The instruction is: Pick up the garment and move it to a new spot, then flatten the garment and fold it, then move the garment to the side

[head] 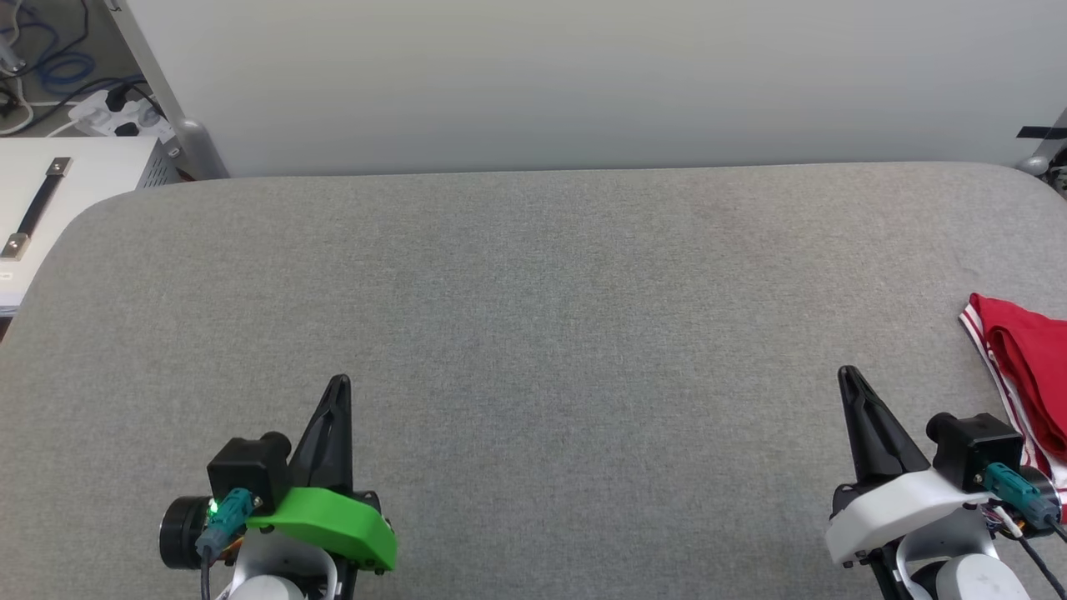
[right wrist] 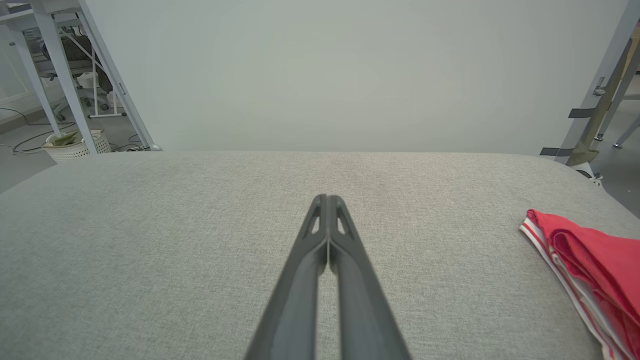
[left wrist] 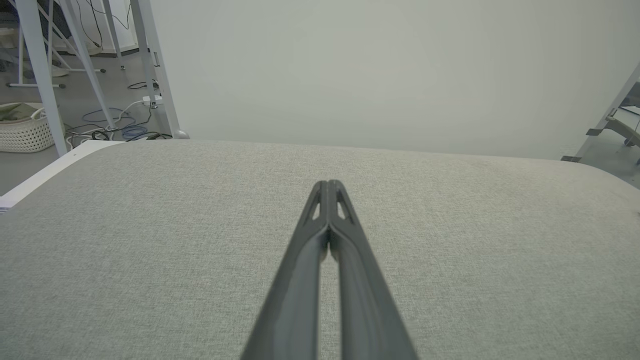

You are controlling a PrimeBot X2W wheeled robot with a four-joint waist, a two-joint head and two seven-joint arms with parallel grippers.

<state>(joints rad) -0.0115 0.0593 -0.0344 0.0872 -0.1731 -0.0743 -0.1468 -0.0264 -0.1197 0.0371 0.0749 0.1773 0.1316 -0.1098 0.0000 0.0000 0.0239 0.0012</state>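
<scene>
Garment (head: 1027,358) sits folded at the table's (head: 533,317) right edge, just beside the right gripper (head: 848,372) but apart. It & the left gripper (head: 339,381) are both pinched closed, tips touching, w/ bare gray surface between the 2.

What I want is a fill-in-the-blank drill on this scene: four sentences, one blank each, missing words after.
1. The garment lies at the grey padded surface's ____ edge, by the robot's own sides.
2. The left gripper and the right gripper each have their fingers ____, with nothing between them.
3. The garment's trim is striped red and ____.
4. The plastic cover behind the left gripper is ____.

Missing words: right; shut; white; green.
</scene>
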